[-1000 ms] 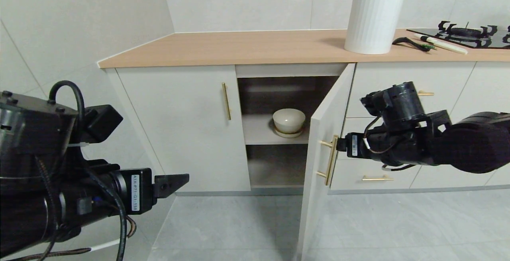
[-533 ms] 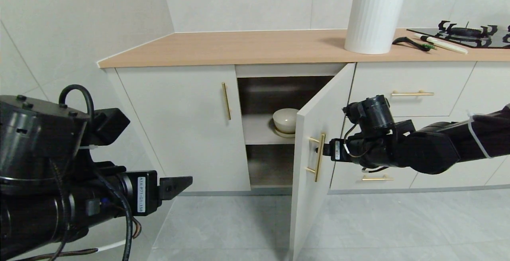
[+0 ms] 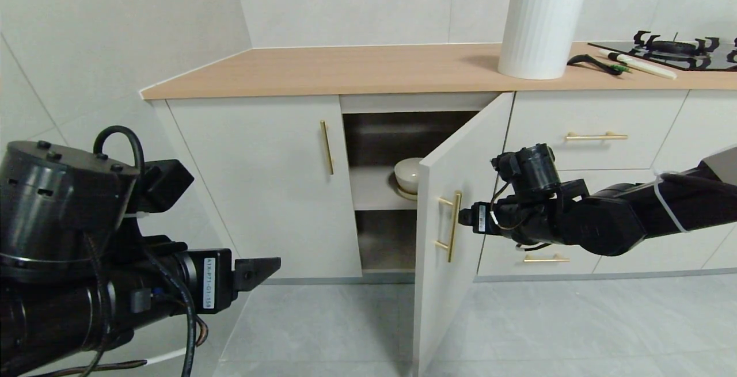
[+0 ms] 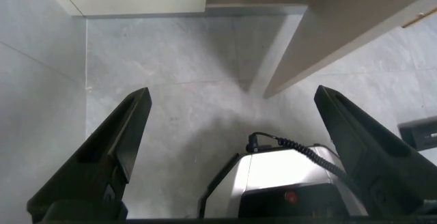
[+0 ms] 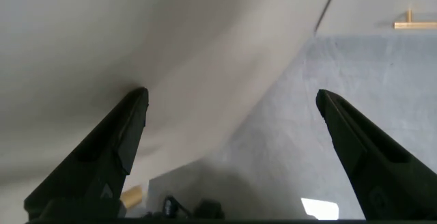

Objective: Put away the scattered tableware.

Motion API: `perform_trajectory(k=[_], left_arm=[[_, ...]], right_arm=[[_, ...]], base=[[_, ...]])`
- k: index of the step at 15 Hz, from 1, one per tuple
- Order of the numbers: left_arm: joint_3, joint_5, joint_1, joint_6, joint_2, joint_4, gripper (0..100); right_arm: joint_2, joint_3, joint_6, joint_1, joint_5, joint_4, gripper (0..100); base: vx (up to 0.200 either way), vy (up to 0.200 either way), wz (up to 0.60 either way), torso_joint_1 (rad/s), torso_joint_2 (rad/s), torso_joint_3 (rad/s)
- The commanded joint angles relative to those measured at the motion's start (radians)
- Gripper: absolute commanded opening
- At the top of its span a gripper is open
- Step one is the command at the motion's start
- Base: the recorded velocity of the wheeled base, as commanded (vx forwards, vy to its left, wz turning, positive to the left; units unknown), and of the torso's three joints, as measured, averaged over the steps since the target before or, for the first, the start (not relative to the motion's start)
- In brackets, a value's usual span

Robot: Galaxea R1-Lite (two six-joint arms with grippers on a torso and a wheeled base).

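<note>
A cream bowl (image 3: 407, 174) sits on a small plate (image 3: 405, 194) on the middle shelf of the cabinet, half hidden by the half-open white door (image 3: 437, 296). My right gripper (image 3: 465, 223) is at the door's outer face, right beside the gold handle (image 3: 452, 226). In the right wrist view this gripper (image 5: 231, 100) is open, with the door's pale surface close in front of it. My left gripper (image 3: 259, 270) hangs low at the left, over the floor, away from the cabinet. Its fingers (image 4: 123, 142) stand open with nothing between them.
A tall white ribbed container (image 3: 541, 26), a few utensils (image 3: 633, 63) and a gas hob (image 3: 679, 49) are on the wooden countertop (image 3: 345, 69). The left cabinet door (image 3: 270, 187) is closed. Drawers (image 3: 596, 135) lie behind my right arm. Grey tiled floor (image 3: 345, 325) spreads below.
The cabinet door has swung further toward shut, with my right gripper following it leftward at the handle. More of the bowl is hidden now. My left arm has moved slightly.
</note>
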Motion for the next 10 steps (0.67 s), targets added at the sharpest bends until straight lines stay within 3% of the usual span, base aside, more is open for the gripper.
perform_trajectory(k=[1,5,10], left_arm=[[-0.002,0.001,0.002,-0.001,0.005,0.000,100],[-0.002,0.001,0.002,-0.002,0.011,-0.002,100],[-0.002,0.043,0.002,-0.001,0.025,-0.002,100]], right_arm=[[0.009,0.004,0.003,0.001,0.000,-0.006,100],[0.004,-0.002,0.038,0.006,0.002,-0.007,100],[-0.001,-0.006,0.082,0.009,0.003,-0.032,100]], base=[[0.200,0.000,0.00,-0.007,0.00,0.012],[0.200,0.000,0.00,0.004,0.00,0.002],[0.000,0.000,0.00,0.000,0.00,0.000]])
